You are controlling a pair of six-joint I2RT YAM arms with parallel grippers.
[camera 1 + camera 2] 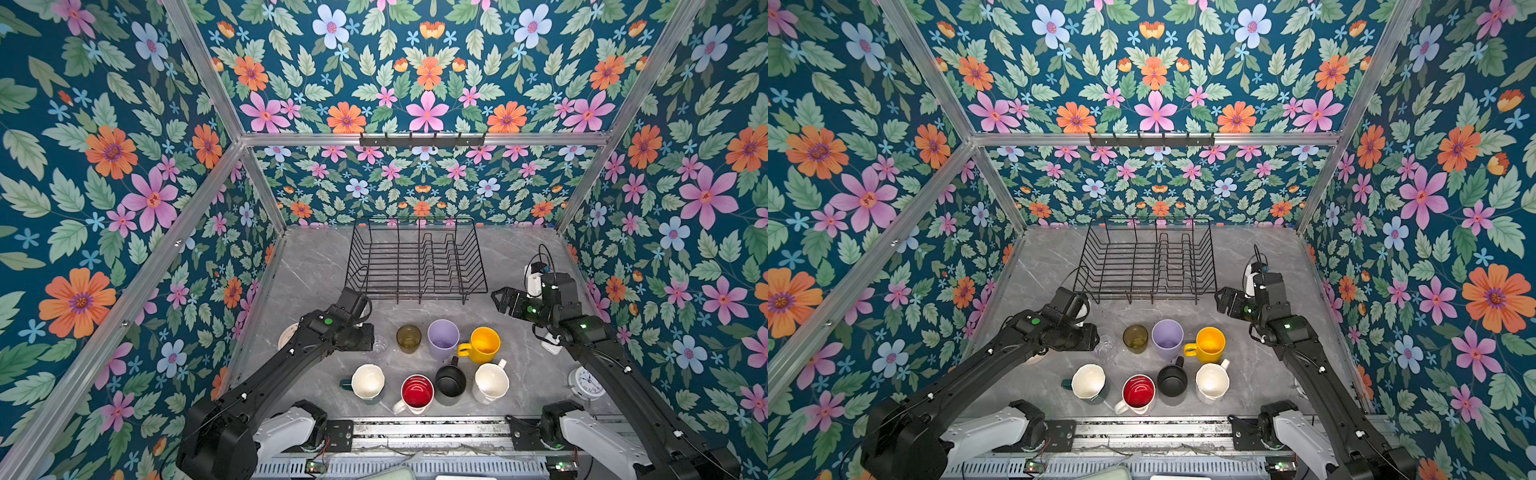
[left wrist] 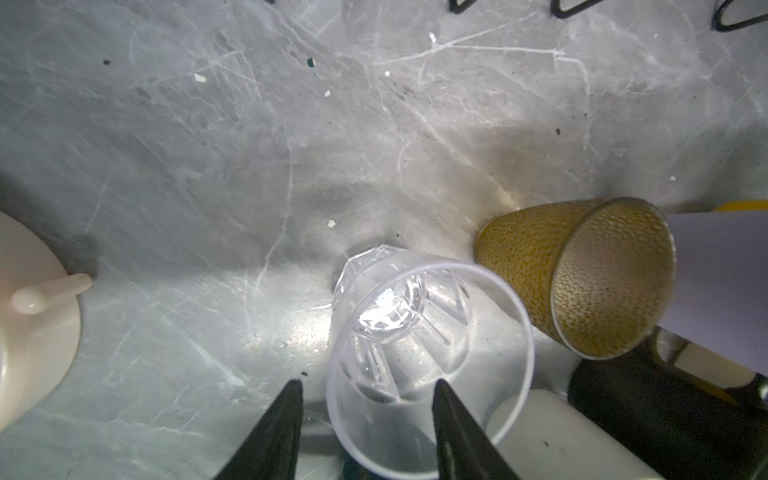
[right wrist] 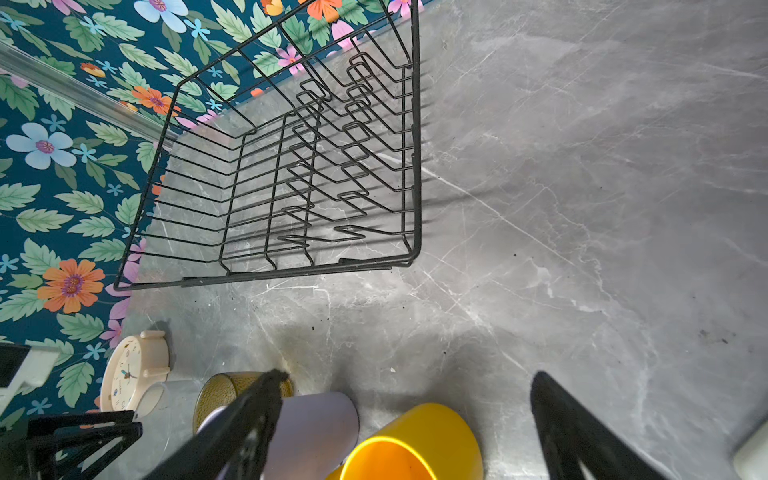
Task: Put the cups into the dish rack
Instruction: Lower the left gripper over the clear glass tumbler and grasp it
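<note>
- Black tapered fingers of the left gripper [image 2: 368, 384] stand parted astride the wall of the clear glass [image 2: 415, 332], one inside the rim and one outside. A gap shows beside the wall, so nothing is pinched.
- That glass has a faceted base and a smooth round rim, and it stands upright on the grey marble-patterned table [image 1: 316, 266].
- Just beside it is the olive tumbler [image 2: 582, 282], see-through with a dimpled skin.
- Next in the same row come the matte lilac tumbler [image 1: 443, 338] and the glossy yellow mug [image 1: 484, 343].
- The nearer row holds the dark green mug [image 1: 368, 382] with a cream inside, the white red-lined mug [image 1: 417, 392], the black mug [image 1: 451, 380] and the cream mug [image 1: 491, 382].
- The dish rack [image 1: 417, 266], black wire with upright loops, stands behind the cups, and only the table shows through it.
- The right gripper [image 3: 411, 374] is spread wide above bare table and grasps nothing.
- The cream clock [image 3: 133, 370] and the white clock [image 1: 587, 382] are round, and the print on their dials is too small to read.
</note>
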